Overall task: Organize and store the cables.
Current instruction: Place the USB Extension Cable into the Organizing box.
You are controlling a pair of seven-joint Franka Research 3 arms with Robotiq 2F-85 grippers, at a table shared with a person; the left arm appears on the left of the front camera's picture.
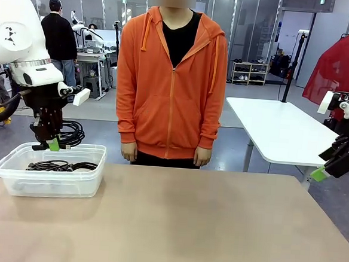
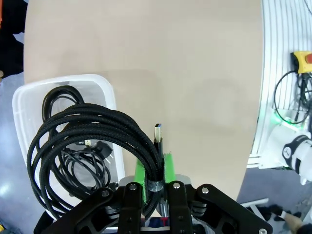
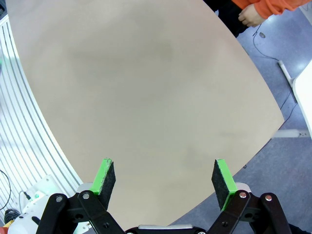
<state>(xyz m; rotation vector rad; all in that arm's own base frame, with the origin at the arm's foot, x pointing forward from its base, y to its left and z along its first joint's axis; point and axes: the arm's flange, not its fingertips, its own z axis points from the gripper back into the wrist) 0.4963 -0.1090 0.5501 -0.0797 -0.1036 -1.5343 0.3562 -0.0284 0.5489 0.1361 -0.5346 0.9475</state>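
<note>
Left gripper [image 2: 155,183] was pinched tight on a coiled black cable [image 2: 92,141], green pads clamping the bundle near its tie, a USB-type plug [image 2: 158,132] sticking up just past the pads. In the front view the same gripper [image 1: 53,141] hung over the clear plastic bin [image 1: 15,183], the coil dangling beside it above the rim. The bin sat at the left far part of the counter [image 1: 185,228] and already held other black cables [image 1: 61,166], at least one with a power plug. Step in hand looked like dropping this coil into the bin. Next move likely called for lowering a bit so the loop cleared the rim, centring it over the bin, then letting go. Right gripper [image 3: 163,178] was spread wide, holding nothing, parked above the right edge of the counter. Person in an orange hoodie [image 1: 170,83] stood at the far side, hands down, not taking part. Rest of the counter showed no loose cables, so the task seemed near its end.
</note>
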